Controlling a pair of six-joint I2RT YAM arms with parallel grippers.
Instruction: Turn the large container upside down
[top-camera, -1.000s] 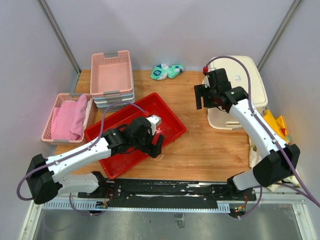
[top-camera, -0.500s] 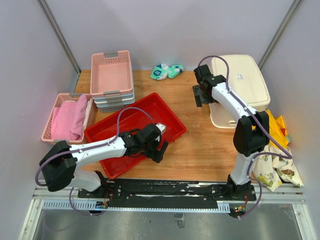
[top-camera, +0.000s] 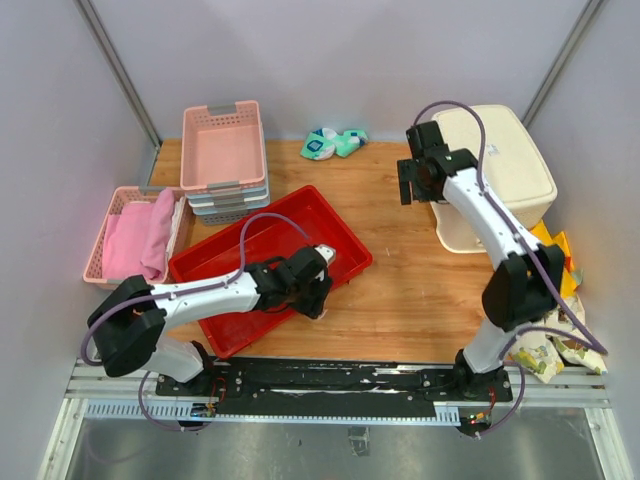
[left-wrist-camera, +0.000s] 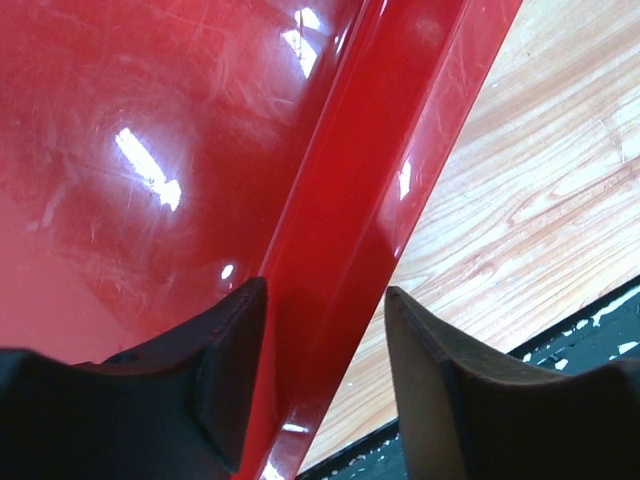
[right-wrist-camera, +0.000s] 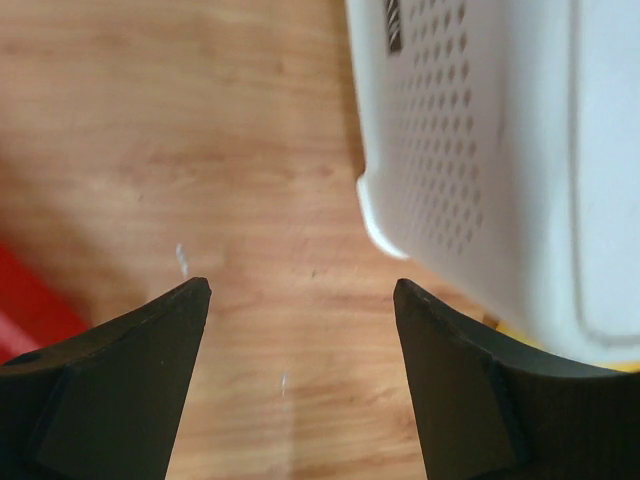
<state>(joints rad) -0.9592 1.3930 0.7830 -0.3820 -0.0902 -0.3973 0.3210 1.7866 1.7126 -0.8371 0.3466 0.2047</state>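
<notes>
The large cream container (top-camera: 495, 170) stands at the back right with its flat base up and its perforated wall facing the arm; it also shows in the right wrist view (right-wrist-camera: 480, 150). My right gripper (top-camera: 415, 185) is open and empty over bare wood just left of it (right-wrist-camera: 302, 285), not touching it. A red tray (top-camera: 250, 265) lies at the centre left. My left gripper (top-camera: 318, 292) is open with its jaws on either side of the tray's near right rim (left-wrist-camera: 350, 200), one finger inside the tray and one outside (left-wrist-camera: 325, 290).
Stacked pink baskets (top-camera: 225, 150) stand at the back left. A pink basket with a pink cloth (top-camera: 135, 235) is at the left edge. Green and white pouches (top-camera: 333, 142) lie at the back. Yellow cloth (top-camera: 555, 250) and patterned cloth (top-camera: 555, 345) lie right of the table.
The cream container has shifted to the right and the right gripper has come away from it. The left arm has sunk lower, staying at the tray's rim.
</notes>
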